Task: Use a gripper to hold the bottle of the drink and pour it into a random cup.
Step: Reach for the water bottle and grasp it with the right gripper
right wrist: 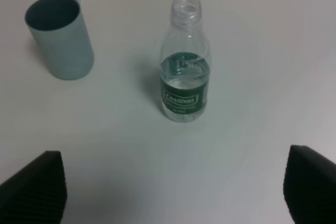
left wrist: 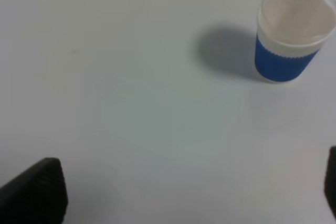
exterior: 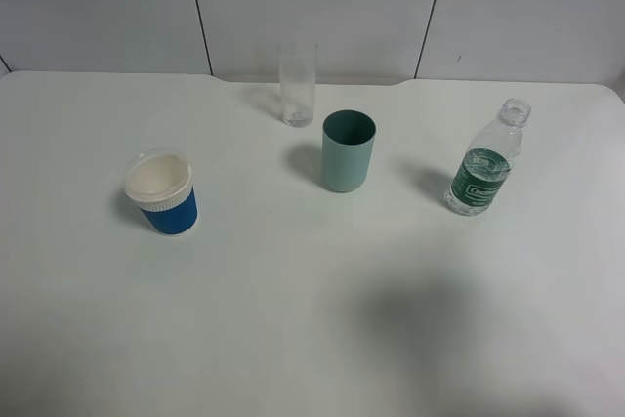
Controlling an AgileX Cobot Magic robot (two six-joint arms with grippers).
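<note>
Standing upright on the white bench [exterior: 293, 339], the bottle of the drink [exterior: 480, 175] sits on the right side, well apart from the teal cup [exterior: 348, 151] near the middle. Its mouth looks uncapped, which suits a pour with no extra step, and liquid shows around its green label. The right gripper [right wrist: 173, 187] hovers short of the bottle with its jaws spread wide and nothing between them; the bottle lines up roughly with the gap between the 2 tips, probably so a straight advance brings the body between them. The left gripper [left wrist: 184, 190] also has its jaws wide apart and empty, above bare bench with only the blue cup [left wrist: 291, 30] ahead of it, so it seems to be kept out of the way. A tall clear glass [exterior: 298, 83] stands just behind the teal cup. Judging from this, the grasp has not begun. The teal cup's open top faces up, ready to receive.
</note>
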